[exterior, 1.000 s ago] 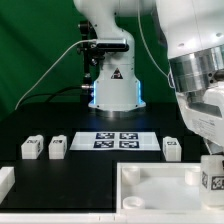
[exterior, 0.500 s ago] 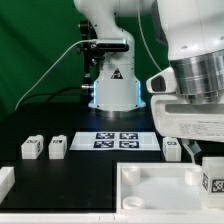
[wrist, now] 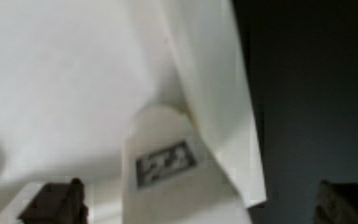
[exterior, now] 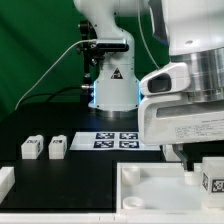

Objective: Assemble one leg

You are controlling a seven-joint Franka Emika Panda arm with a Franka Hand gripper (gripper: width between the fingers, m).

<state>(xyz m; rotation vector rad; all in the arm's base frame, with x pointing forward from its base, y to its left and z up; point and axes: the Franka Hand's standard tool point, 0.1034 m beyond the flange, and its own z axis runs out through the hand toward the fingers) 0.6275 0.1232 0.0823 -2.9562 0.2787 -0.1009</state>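
- Two legs [exterior: 42,147] stand side by side at the exterior view's left, on the black table [exterior: 80,175], each showing a black-and-white tag on its face.
- At the far left edge we see a white corner of another part [exterior: 5,180], low on the table.
- Further right, the marker board [exterior: 117,140] lies flat in front of the robot's white base [exterior: 115,85], and its right end is hidden behind the arm.
- Below it, the large white tray-like piece [exterior: 150,190] fills the foreground, with a round socket [exterior: 131,197] at its near-left corner.
- The arm's bulky white wrist [exterior: 185,100] covers the right side of the exterior view, and the gripper [exterior: 196,160] hangs under it, close above the tray.
- Another leg [exterior: 213,178] stands upright at the far right, on the tray's right end, just beside the gripper.
- In the wrist view we see that leg [wrist: 163,160] with its tag, lying between the two dark fingertips [wrist: 53,203], which are spread wide and well apart from it: the claw is released and grasps nothing.
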